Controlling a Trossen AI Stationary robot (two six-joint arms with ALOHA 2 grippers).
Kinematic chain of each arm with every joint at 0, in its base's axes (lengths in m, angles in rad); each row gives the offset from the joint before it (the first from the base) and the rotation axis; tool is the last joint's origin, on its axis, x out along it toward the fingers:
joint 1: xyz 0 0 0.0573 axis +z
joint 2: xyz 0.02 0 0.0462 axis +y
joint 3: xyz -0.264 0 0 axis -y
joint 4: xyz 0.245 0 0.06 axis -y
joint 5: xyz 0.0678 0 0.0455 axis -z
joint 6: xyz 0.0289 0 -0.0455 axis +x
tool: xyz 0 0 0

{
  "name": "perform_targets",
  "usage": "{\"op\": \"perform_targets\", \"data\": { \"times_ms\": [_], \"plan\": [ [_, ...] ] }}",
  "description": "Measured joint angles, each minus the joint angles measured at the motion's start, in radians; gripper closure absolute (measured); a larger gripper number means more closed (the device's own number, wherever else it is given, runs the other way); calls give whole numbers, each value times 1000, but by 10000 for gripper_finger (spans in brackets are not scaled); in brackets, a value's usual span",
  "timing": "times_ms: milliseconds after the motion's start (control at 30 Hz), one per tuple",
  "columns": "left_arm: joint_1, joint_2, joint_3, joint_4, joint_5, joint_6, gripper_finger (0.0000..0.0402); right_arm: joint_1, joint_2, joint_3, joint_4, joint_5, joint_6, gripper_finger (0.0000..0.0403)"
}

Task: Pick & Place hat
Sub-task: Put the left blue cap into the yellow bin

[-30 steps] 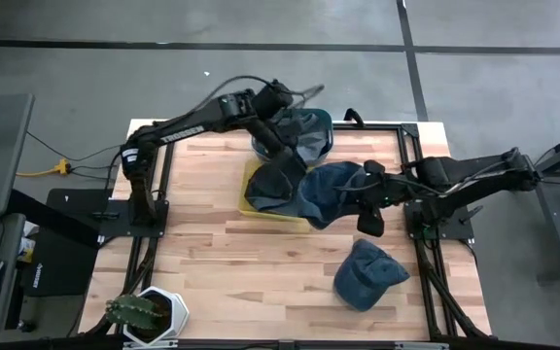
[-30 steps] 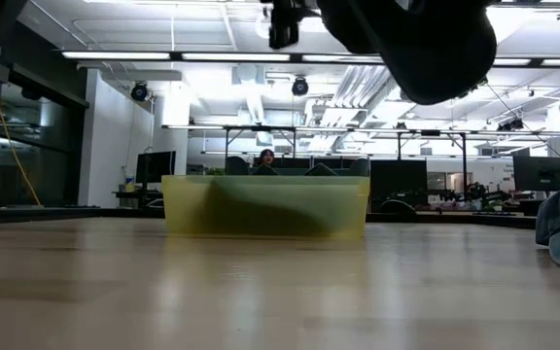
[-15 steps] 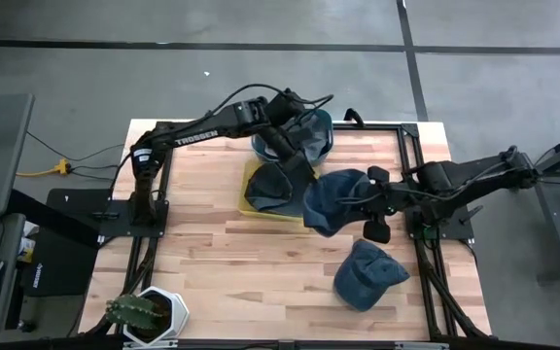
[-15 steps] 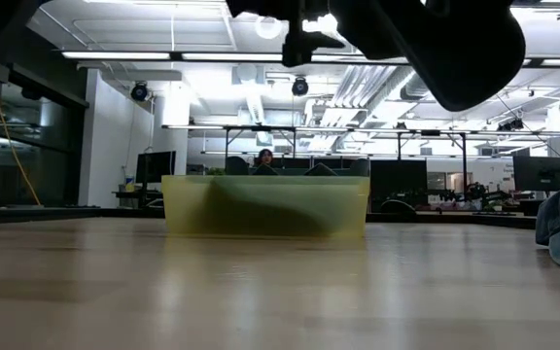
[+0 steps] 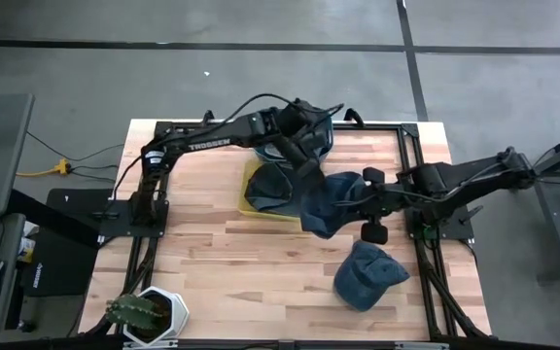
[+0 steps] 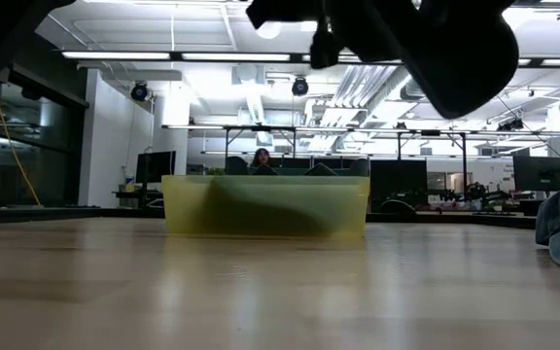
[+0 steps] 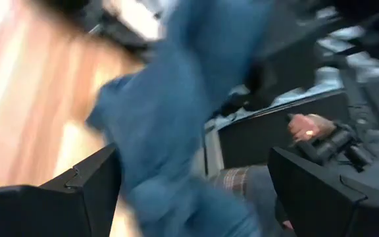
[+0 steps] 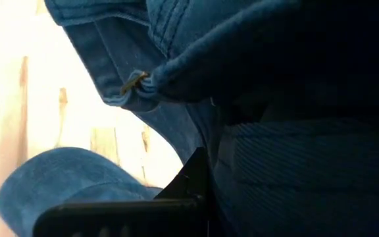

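The right gripper [image 5: 366,206] is pinching a blue denim hat [image 5: 331,199], holding it in the air above the table [image 5: 202,262], just off the right edge of the yellow bin [image 5: 251,204] near the table's back edge. The left gripper [image 5: 309,167] hovers at the hat's near side with its fingers [image 7: 84,191] spread wide and nothing between them; the left wrist view shows the cloth hanging loose just past them.

The hat now hangs from one pinch on its right side, so the free side droops. If the right arm carries it toward the bin, the sagging cloth could catch on the bin's right wall, or drape over the rim instead of dropping inside. A dark hat [image 5: 272,185] already fills much of the bin, so a careless drop may leave the denim one half out. The two arms are close together over the bin and could brush each other.

A second blue hat [image 5: 367,274] lies near the table's front right corner, and a potted cactus [image 5: 144,313] sits at the front left corner.

Compared with a second ago, the left gripper has gone from partly closed to fully spread and has shifted right over the bin's back corner, while the hat has bunched up closer to the right gripper.
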Motion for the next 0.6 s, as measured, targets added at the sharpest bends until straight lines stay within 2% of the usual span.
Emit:
{"op": "perform_targets", "data": {
  "times_ms": [367, 600],
  "plan": [
    [-68, 48, -5, 26, -16, -14, 80, -66, 20, 0, 8, -7, -22, 397],
    [-73, 62, -3, 45, -37, -17, 80, -76, 21, -1, 38, -27, -35, 397]
  ]
}}
